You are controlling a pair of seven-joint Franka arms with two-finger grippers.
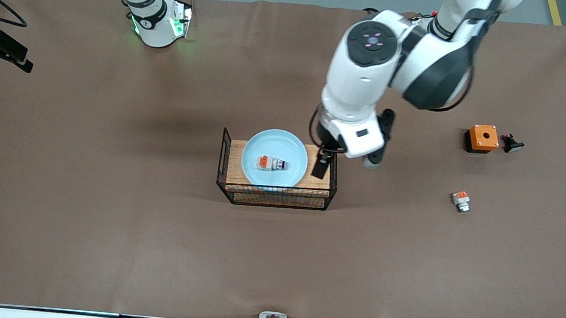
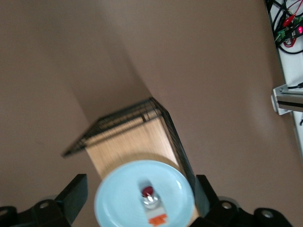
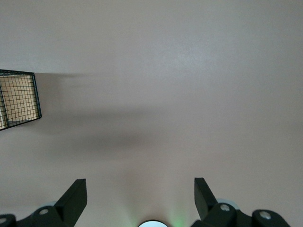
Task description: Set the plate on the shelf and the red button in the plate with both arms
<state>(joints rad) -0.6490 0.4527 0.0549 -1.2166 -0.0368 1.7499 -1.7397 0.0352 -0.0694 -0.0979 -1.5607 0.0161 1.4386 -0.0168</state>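
Note:
The pale blue plate [image 1: 276, 143] lies on the wooden top of a black wire rack [image 1: 234, 162] in the middle of the table. The red button [image 1: 271, 163] lies on its side in the plate, orange block toward the right arm's end. My left gripper [image 1: 347, 162] hangs open over the rack's end toward the left arm, holding nothing. In the left wrist view the plate [image 2: 118, 198] and the button [image 2: 150, 201] show between the spread fingers of the left gripper [image 2: 139, 182]. The right arm [image 1: 154, 19] waits by its base, and its gripper [image 3: 140, 187] is open over bare table.
Toward the left arm's end stand an orange box with a hole [image 1: 482, 138] and a small black part [image 1: 512, 144] beside it. A white-and-orange part with a pale grey cap [image 1: 461, 200] lies nearer the front camera. The rack's corner [image 3: 19, 99] shows in the right wrist view.

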